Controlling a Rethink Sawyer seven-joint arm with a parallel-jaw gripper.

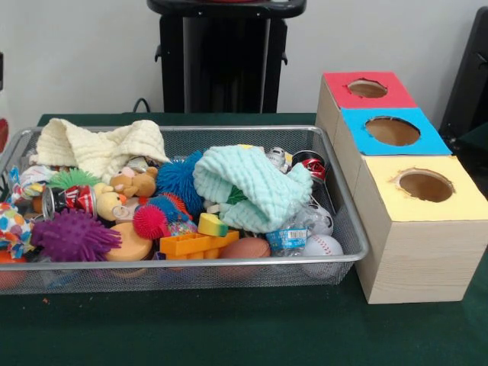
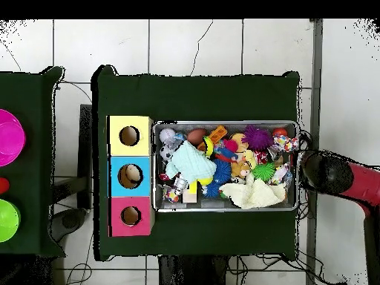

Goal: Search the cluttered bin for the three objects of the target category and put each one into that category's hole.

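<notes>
You had the wire bin (image 1: 347,221) loaded to the rim, and that was where the risk lay. Taking the front view from its left, the dotted white cloth (image 1: 14,229) sat pressed against the bin's left wall, partly under a purple spiky ball (image 1: 72,235); a pinch there could have caught the ball's spikes with the fabric. The cream waffle cloth (image 1: 99,146) lay draped in the bin's far left corner over a plush animal (image 1: 131,183), so a deep grasp could have dragged the toy out with it. The mint-green waffle cloth (image 1: 252,187) was heaped in the bin's right half on top of cans and balls; in my judgement its bulk was the likeliest to snag on the rim of the yellow-topped hole (image 1: 425,185) and hang half out. That hole stood in the box nearest the camera, beside the bin's right wall, next to the blue-topped hole (image 1: 393,131), so a loose drop could have landed in the wrong category.

All three cloths were in the bin; none had been delivered.

Your arm (image 2: 349,182) was drawn back off the bench, seen mainly overhead, just beyond the bin's short end farthest from the boxes. Whether the tool (image 2: 318,169) was apart or together, I could not tell.
</notes>
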